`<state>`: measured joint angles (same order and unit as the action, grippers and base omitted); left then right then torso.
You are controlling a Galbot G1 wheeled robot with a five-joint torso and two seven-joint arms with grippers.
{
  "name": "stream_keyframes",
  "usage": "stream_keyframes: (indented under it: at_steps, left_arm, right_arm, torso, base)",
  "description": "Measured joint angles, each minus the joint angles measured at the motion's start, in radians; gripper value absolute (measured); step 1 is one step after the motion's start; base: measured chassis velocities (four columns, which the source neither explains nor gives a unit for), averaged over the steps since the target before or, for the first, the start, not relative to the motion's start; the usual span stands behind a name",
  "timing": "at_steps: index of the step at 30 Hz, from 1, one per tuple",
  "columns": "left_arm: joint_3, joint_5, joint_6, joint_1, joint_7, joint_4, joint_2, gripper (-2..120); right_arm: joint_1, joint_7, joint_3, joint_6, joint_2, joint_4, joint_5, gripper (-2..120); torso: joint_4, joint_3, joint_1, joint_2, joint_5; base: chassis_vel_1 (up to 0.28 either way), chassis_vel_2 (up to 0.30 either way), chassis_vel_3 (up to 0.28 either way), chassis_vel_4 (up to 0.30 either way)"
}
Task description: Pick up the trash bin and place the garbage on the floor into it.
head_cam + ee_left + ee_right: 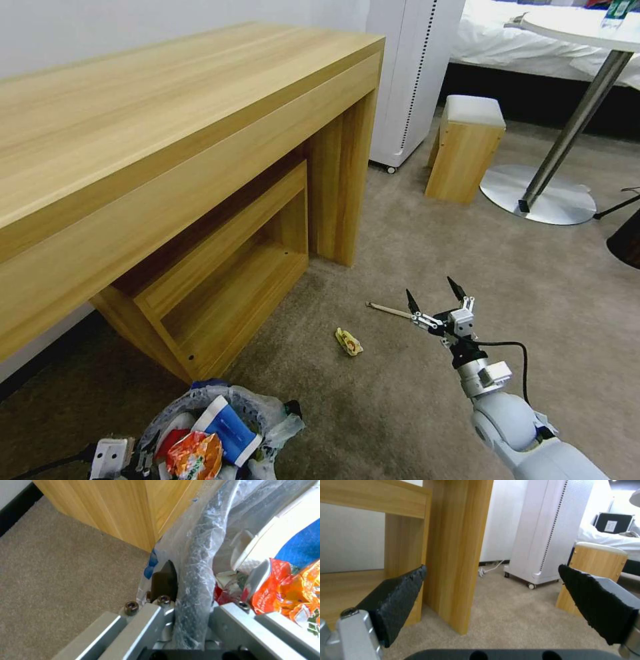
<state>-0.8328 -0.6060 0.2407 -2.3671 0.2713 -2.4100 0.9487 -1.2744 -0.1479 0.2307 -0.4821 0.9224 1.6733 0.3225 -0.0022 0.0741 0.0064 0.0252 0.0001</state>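
head view: right gripper [435, 293], fingers spread, hovers above the carpet [413, 393] near a wooden stick [388, 310] and yellow scrap [349, 341]. left wrist view: left gripper [186, 605] clamps the trash bin [196, 562] rim (bag-lined, full of wrappers). right wrist view: both pads apart.

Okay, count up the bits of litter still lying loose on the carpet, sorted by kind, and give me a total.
Thin wooden stick: 1
Yellow scrap: 1
Total loose on the floor: 2
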Motion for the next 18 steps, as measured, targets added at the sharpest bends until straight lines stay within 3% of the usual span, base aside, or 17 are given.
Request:
stream_keyframes:
  at_steps: [18]
  left_arm:
    - [0.003,0.007,-0.001,0.008,-0.001,0.013,-0.015,0]
  right_arm:
    - [0.025,0.008,-0.023,-0.001,-0.001,-0.019,0.011,100]
  torso:
    - [0.0001,0.000,0.000,0.000,-0.0001]
  base:
    - [0.000,0.000,0.000,0.000]
